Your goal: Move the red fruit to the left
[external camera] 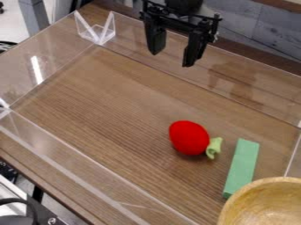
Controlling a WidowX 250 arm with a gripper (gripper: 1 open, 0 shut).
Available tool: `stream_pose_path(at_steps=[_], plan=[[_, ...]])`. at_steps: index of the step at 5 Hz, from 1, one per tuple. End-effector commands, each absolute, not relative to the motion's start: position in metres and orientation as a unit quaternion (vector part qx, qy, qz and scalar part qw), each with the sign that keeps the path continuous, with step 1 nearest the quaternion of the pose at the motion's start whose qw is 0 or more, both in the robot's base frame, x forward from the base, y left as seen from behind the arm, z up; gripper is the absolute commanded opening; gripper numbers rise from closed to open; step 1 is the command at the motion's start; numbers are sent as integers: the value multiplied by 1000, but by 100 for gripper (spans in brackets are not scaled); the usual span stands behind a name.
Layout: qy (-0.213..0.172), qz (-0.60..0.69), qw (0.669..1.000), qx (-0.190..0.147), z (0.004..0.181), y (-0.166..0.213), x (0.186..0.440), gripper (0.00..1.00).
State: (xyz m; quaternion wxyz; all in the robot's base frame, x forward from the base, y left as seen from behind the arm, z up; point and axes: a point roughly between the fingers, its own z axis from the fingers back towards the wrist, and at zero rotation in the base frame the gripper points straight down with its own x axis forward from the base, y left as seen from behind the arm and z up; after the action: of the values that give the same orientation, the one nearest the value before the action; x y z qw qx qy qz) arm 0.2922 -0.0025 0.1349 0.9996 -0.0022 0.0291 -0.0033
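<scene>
Fingers (156, 44) are standing wide open for you right now, with nothing sitting between them. Your gripper (172, 56) is hanging well apart from the green block (241, 168), way past it toward the top of the view, so it's not touching that or the fruit.

You're looking for the red fruit (188, 137), yeah? It's lying on the wooden table (100, 105) just to the view's left of the green block and a bit higher up in the view. Its little pale green stem (213, 148) is pointing toward the block, but you're still seeing a strip of wood between them.

Your tan round bowl (268, 207) is sitting just below the block in the view, getting cut off by the corner. Some dark cables (24, 207) are running well apart from the block, down in the view's lower left corner.
</scene>
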Motion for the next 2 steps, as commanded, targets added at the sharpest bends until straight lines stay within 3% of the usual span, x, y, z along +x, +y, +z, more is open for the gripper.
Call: stream_pose_path(at_steps=[1, 2], plan=[[41, -34, 999, -6, 128, -8, 279, 100], [54, -62, 997, -8, 116, -29, 263, 100]])
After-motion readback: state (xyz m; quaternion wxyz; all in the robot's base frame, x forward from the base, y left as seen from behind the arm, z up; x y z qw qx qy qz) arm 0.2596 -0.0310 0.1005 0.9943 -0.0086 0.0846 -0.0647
